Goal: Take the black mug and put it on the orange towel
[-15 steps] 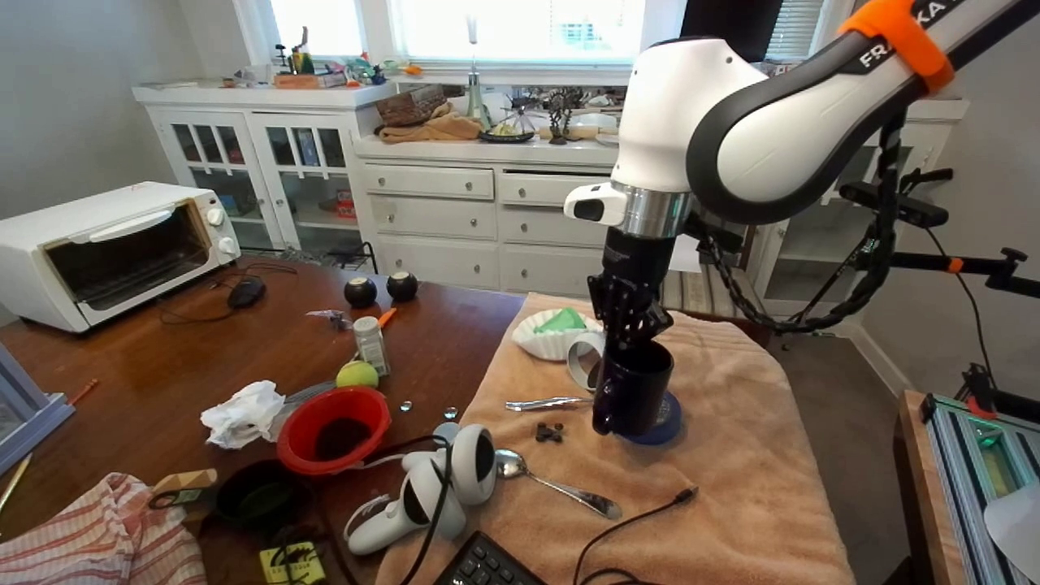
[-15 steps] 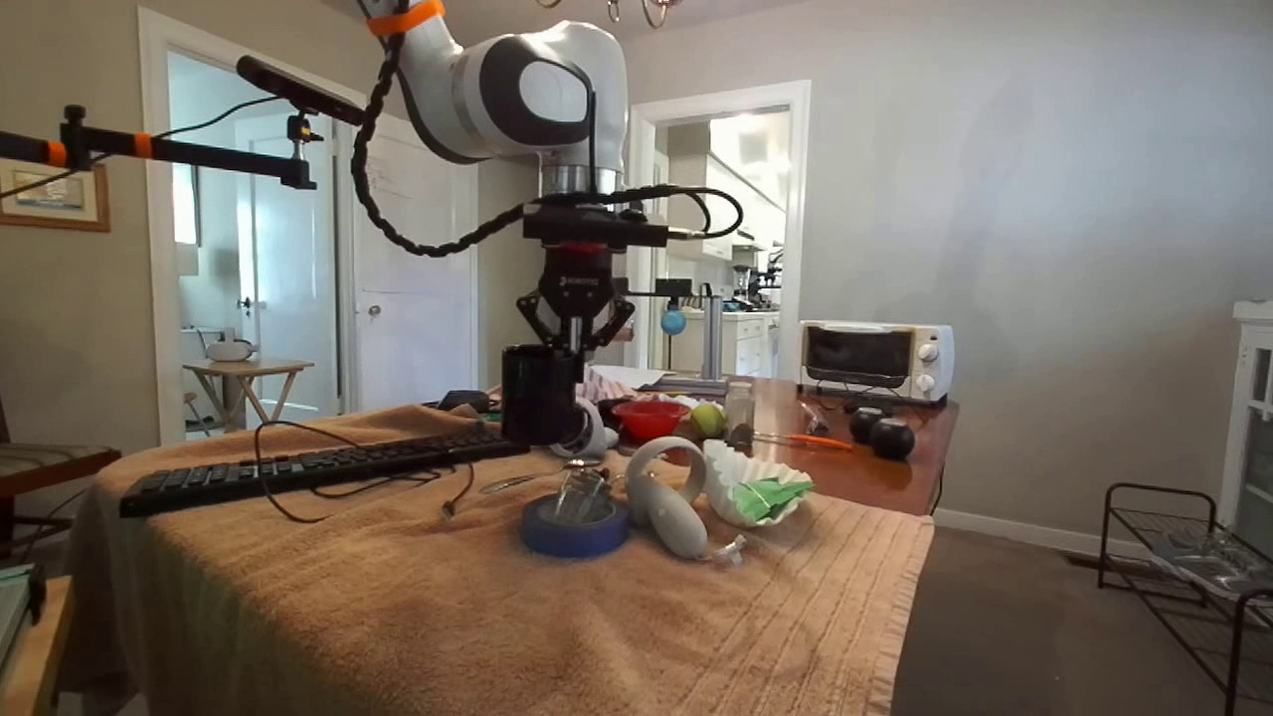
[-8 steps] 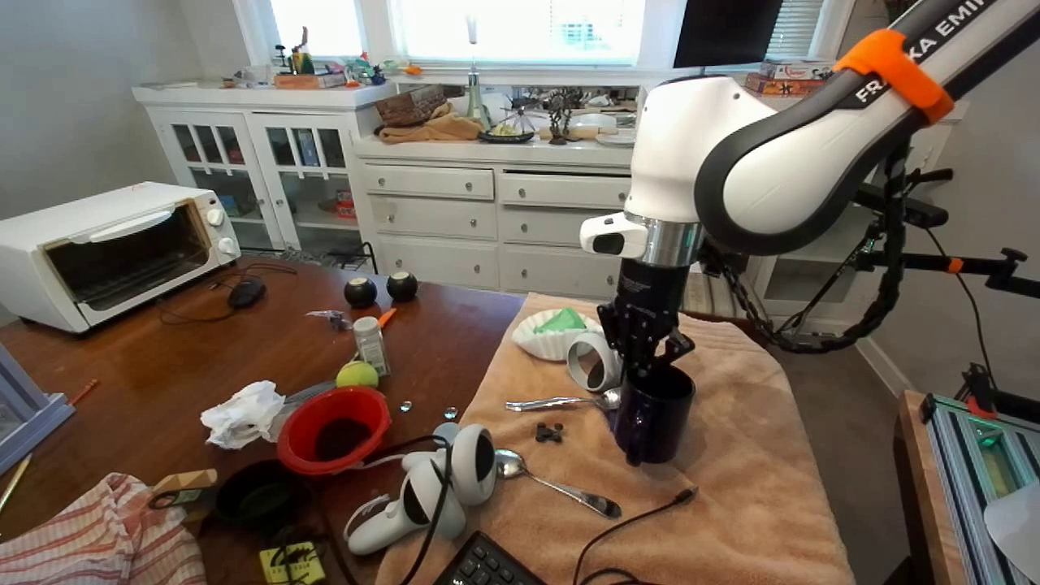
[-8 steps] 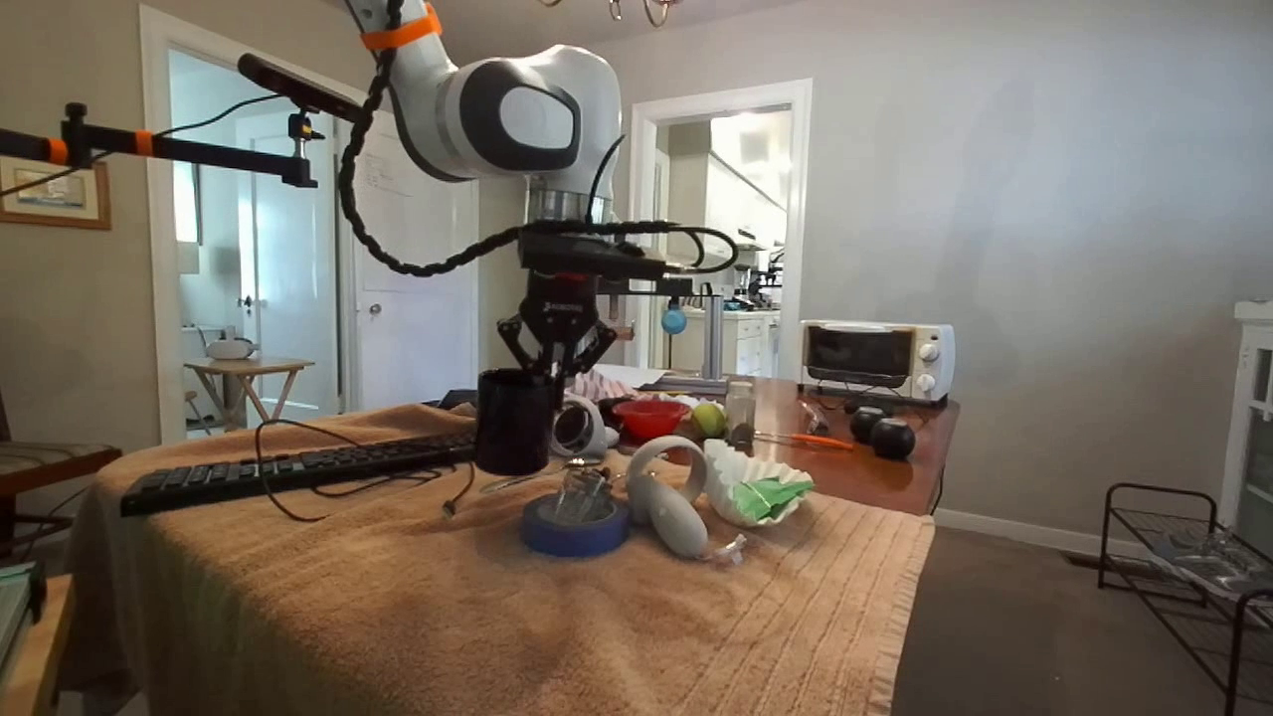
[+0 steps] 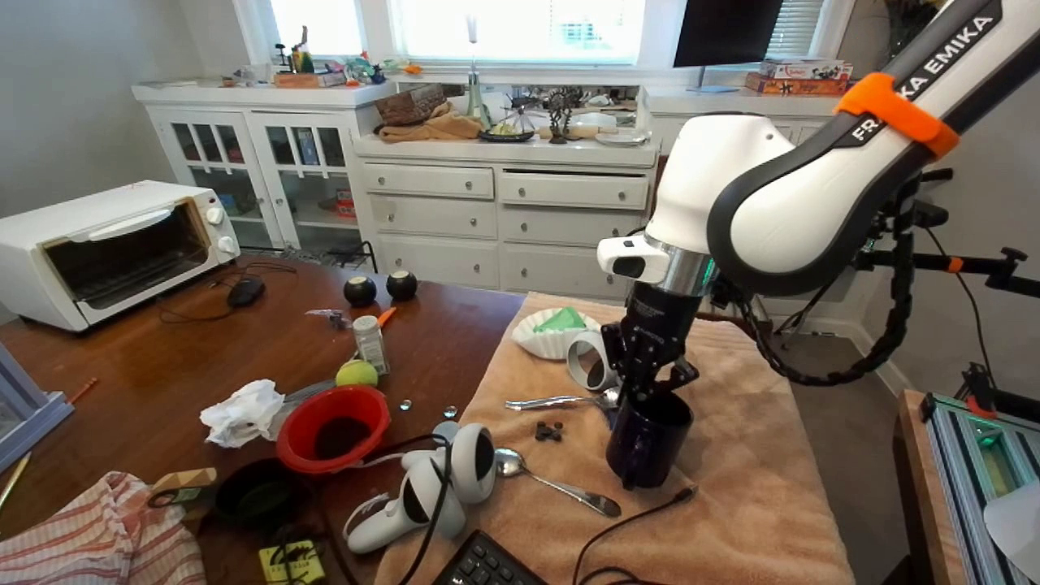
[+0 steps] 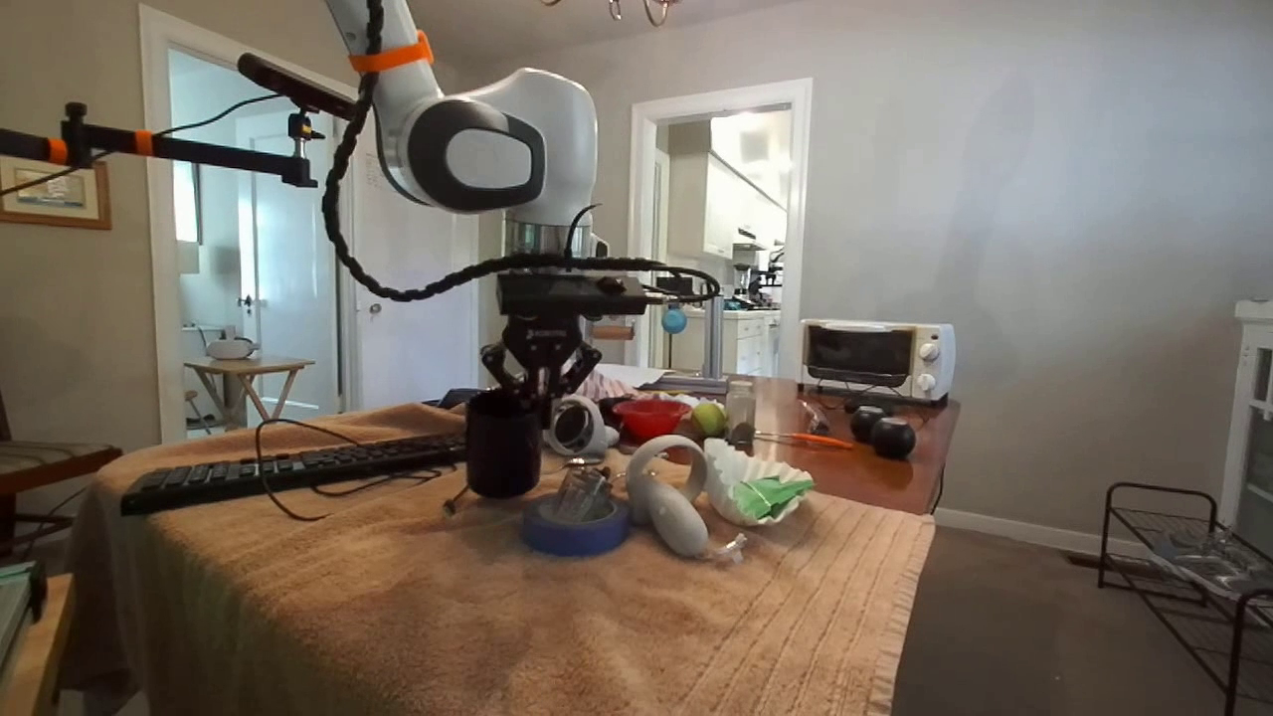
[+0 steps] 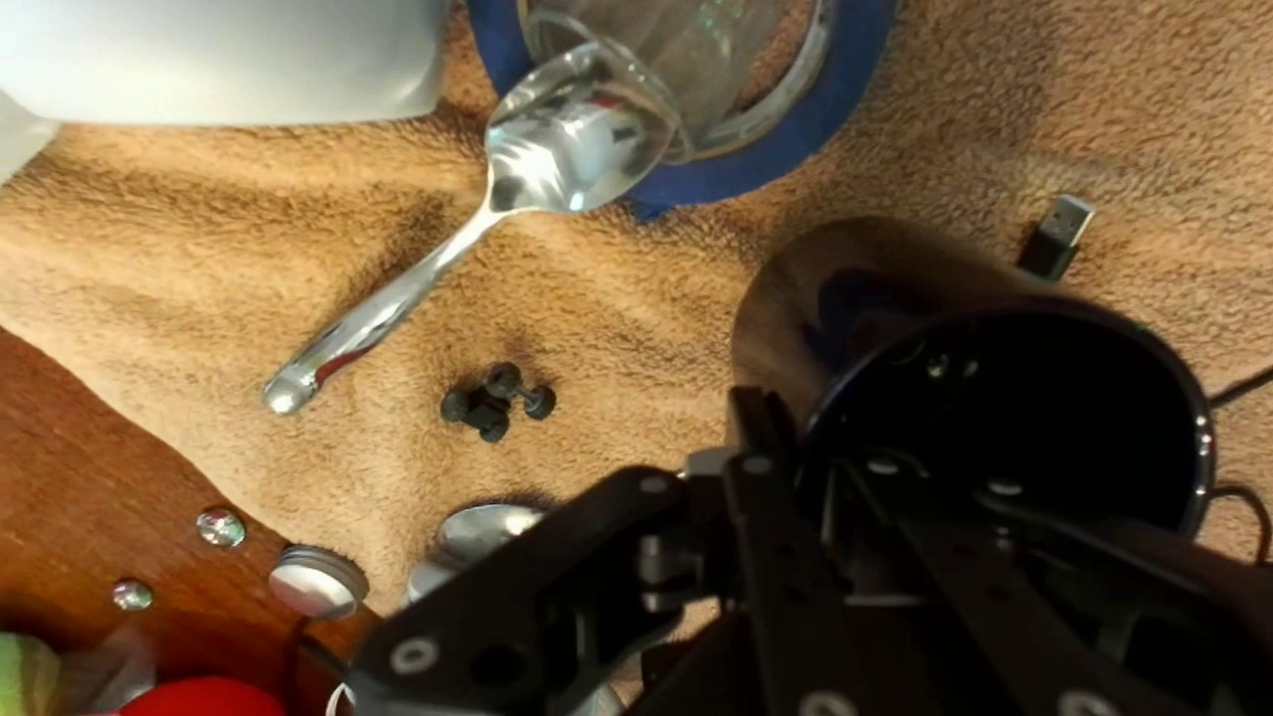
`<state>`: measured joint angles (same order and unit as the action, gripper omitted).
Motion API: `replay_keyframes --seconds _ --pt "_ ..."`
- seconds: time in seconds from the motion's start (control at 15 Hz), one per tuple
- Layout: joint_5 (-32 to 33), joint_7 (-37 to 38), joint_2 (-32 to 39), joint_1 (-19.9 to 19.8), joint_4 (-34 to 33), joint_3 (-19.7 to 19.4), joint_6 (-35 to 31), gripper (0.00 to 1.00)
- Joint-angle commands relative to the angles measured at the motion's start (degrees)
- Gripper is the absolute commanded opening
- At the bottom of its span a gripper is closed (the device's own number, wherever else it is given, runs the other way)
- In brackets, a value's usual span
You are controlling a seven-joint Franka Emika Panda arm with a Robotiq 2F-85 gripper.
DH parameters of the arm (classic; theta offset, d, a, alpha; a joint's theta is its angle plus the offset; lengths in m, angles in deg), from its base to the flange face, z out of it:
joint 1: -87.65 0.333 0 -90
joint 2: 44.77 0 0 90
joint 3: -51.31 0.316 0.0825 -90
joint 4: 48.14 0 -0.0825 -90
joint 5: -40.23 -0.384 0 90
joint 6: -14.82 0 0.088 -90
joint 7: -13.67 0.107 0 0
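The glossy black mug (image 5: 650, 445) hangs upright from my gripper (image 5: 647, 392) over the peach-orange towel (image 5: 747, 504). The mug (image 6: 502, 447) also shows in an exterior view with its base very close to the towel (image 6: 477, 626); I cannot tell if it touches. In the wrist view my gripper (image 7: 811, 452) is shut on the mug's rim, with one finger outside and one inside the dark opening. The mug's outer wall (image 7: 845, 278) is above the towel (image 7: 617, 328). The mug's handle is hard to make out.
A blue tape roll (image 6: 575, 532) holding a clear glass is close beside the mug. A white controller (image 6: 676, 512), a spoon (image 5: 569, 487), a USB plug (image 7: 1059, 234), small black wheels (image 5: 548, 431) and a keyboard (image 6: 298, 467) lie around it.
The arm has carried the mug away from the tape roll, toward the keyboard side, and lowered it close to the towel. The gripper has stayed shut on it.
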<state>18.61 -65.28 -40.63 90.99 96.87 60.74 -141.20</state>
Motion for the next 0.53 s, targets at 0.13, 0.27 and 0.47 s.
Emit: replay_keyframes --seconds 0.13,0.27,0.47 --pt "-3.72 -5.80 1.39 0.13 3.05 2.45 -10.54 0.02" --pt "-1.96 -5.45 2.26 -0.19 3.89 3.09 -13.37 0.02" --pt "0.32 -4.10 3.37 0.70 5.12 2.08 -16.55 0.35"
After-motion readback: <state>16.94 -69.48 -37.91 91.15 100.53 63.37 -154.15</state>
